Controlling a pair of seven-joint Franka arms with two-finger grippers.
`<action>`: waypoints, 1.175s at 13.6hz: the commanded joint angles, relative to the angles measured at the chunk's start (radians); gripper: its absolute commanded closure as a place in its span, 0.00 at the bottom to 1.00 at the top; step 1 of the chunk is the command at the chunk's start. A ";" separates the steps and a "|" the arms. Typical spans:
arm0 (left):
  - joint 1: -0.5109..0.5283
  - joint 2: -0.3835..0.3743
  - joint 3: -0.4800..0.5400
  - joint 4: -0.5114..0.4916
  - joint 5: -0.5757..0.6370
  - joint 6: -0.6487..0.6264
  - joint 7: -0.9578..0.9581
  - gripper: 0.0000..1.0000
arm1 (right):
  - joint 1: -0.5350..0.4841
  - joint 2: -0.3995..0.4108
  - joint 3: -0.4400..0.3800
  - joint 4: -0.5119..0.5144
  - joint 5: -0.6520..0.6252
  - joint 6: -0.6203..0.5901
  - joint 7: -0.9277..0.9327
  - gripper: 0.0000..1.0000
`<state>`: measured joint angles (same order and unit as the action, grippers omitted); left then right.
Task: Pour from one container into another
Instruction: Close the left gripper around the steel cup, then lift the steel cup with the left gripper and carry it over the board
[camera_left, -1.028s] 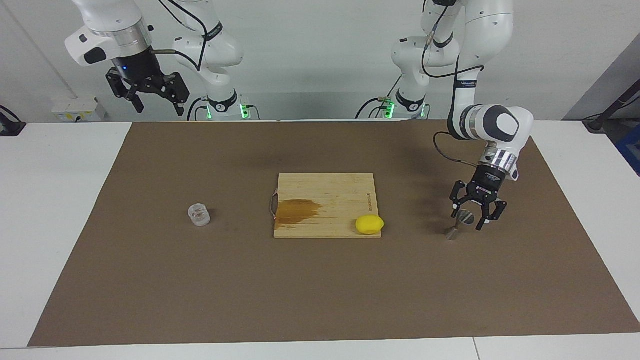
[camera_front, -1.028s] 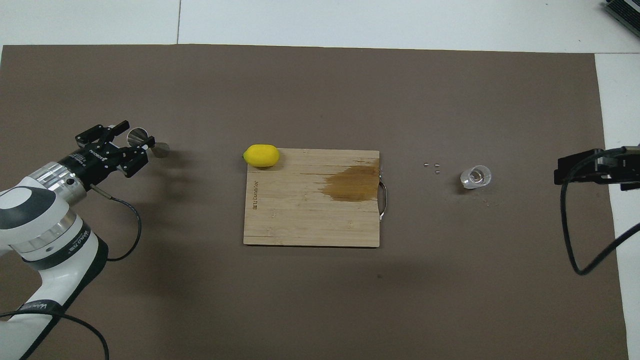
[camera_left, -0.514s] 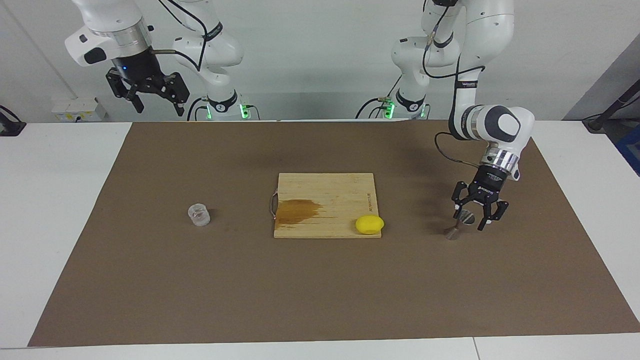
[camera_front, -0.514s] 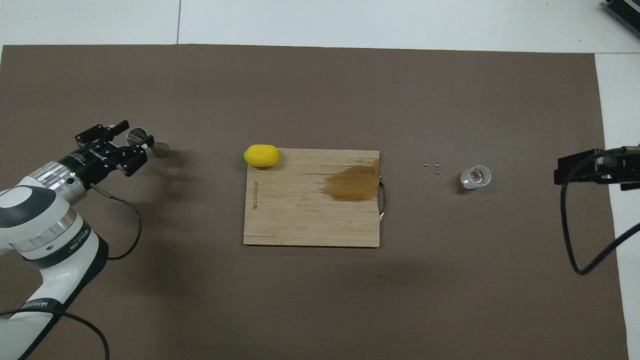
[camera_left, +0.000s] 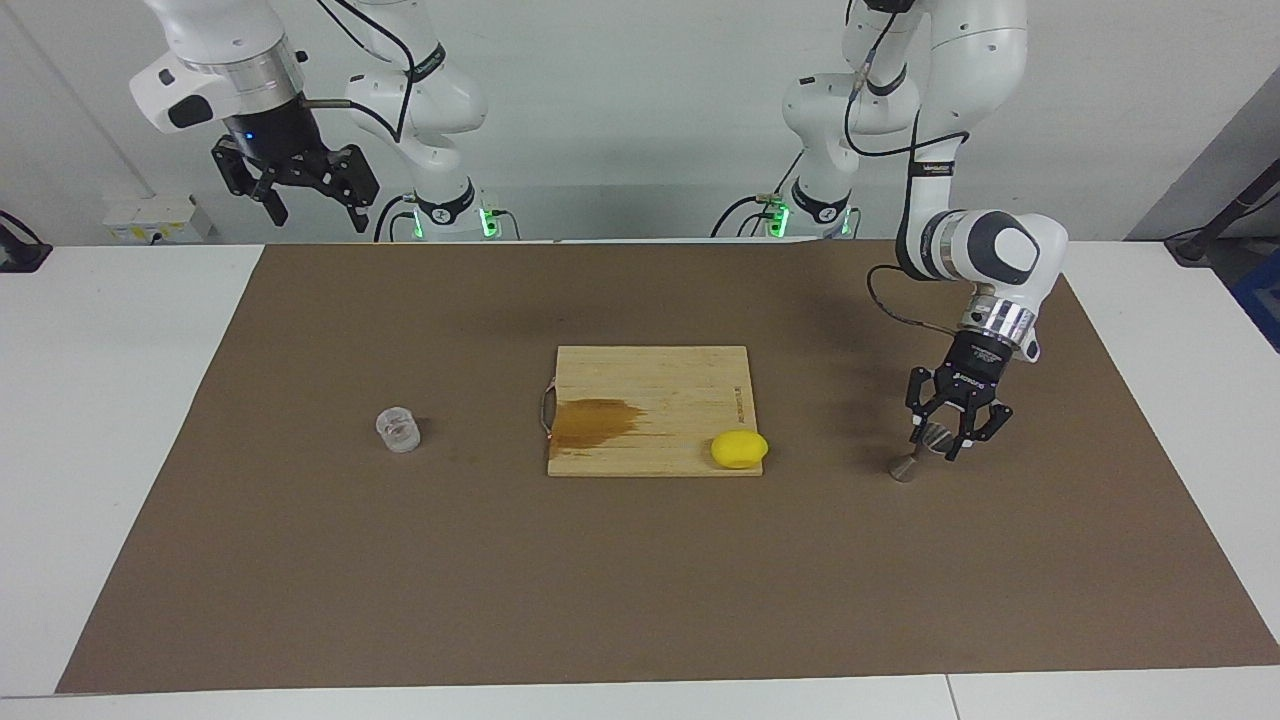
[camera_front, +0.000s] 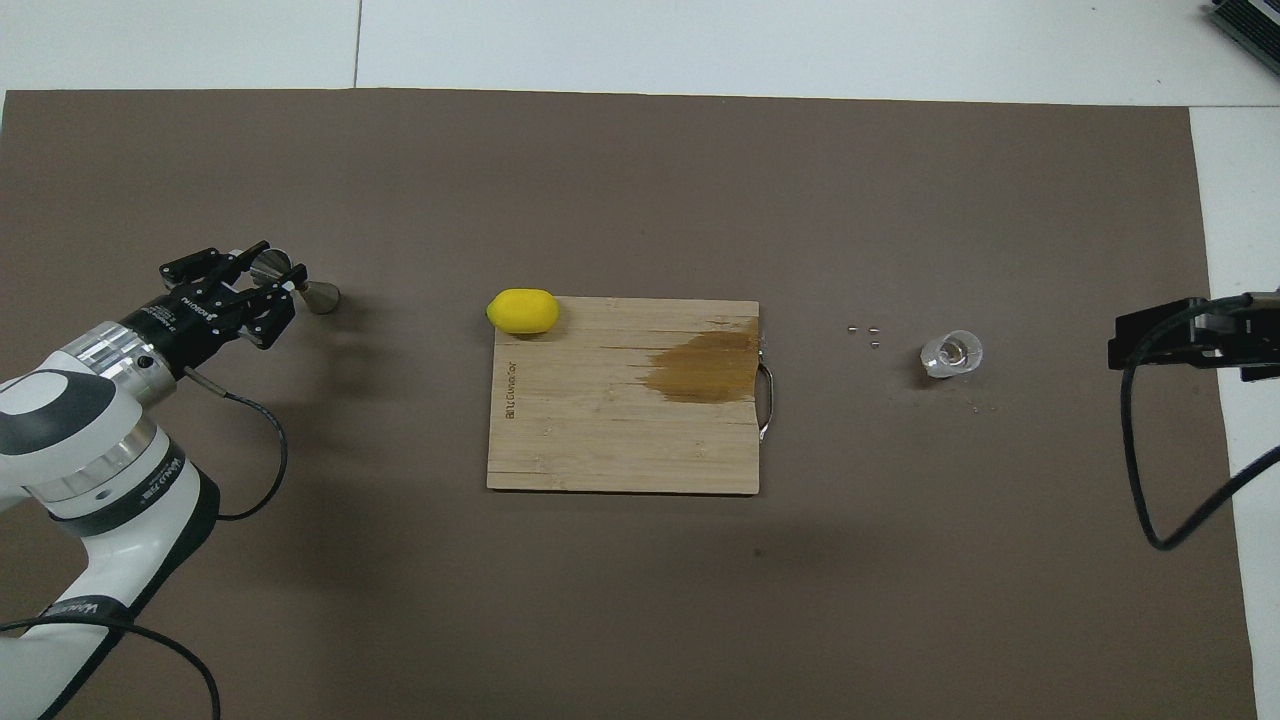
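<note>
Your left tool is clamped on the small silvery hourglass-shaped metal jigger at the left arm's end of the surface — the short clear glass cup sits untouched, pouring not begun; the right tool waits open, raised.

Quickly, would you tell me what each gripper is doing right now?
Left gripper: shut on the jigger, which tilts on the mat.
Right gripper: open, empty, waiting raised.
</note>
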<state>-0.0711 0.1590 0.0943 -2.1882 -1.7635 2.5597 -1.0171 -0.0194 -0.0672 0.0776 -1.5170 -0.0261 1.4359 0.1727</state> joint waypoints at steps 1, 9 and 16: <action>-0.032 -0.030 0.005 0.014 -0.016 0.022 0.012 1.00 | -0.014 -0.014 0.004 -0.017 0.026 0.003 -0.030 0.00; -0.257 -0.144 -0.011 0.050 0.030 0.042 0.015 1.00 | -0.014 -0.014 0.004 -0.017 0.026 0.003 -0.030 0.00; -0.577 -0.090 -0.019 0.131 0.019 0.195 -0.074 1.00 | -0.014 -0.014 0.004 -0.017 0.026 0.003 -0.030 0.00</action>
<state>-0.5588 0.0302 0.0629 -2.1120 -1.7449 2.6606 -1.0635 -0.0194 -0.0672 0.0776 -1.5171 -0.0261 1.4359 0.1727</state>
